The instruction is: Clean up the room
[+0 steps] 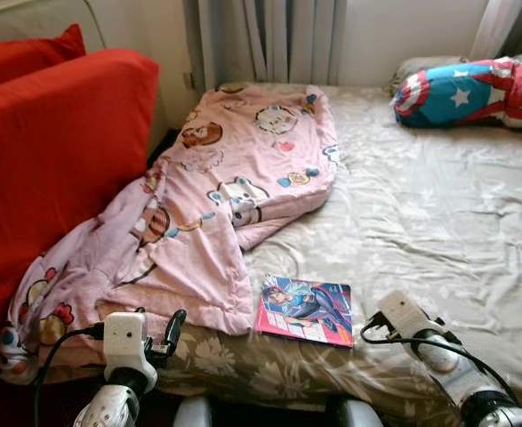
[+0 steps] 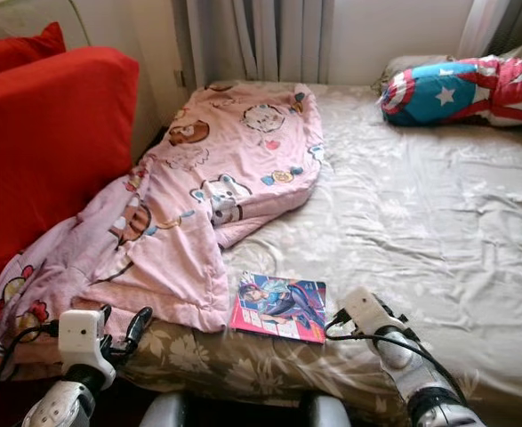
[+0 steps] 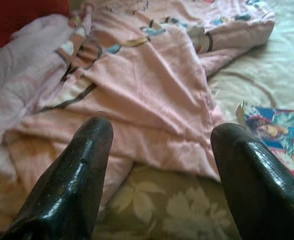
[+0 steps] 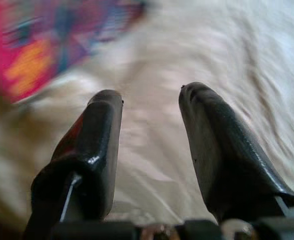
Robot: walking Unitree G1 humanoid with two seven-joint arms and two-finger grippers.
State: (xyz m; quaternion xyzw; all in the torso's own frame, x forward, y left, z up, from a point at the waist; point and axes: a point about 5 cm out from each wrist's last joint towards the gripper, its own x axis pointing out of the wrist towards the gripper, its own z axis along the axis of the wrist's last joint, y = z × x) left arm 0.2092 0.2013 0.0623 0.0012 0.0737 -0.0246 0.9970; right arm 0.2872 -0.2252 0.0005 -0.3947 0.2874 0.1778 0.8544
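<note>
Parted left gripper (image 3: 159, 135) over pink blanket (image 3: 152, 85)

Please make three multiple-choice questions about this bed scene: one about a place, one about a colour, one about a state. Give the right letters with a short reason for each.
1. Where does the comic book lie?
A. on the bed sheet, beside the pink blanket
B. on the red sofa
C. on the star pillow

2. What colour is the sofa?
A. green
B. red
C. grey

3. How is the left hand?
A. shut on the blanket
B. shut on the book
C. open, holding nothing

Answers: 1 A, the book rests flat on the sheet near the blanket's edge. 2 B, it is plainly red. 3 C, the left wrist view shows its fingers wide apart above the blanket.
</note>
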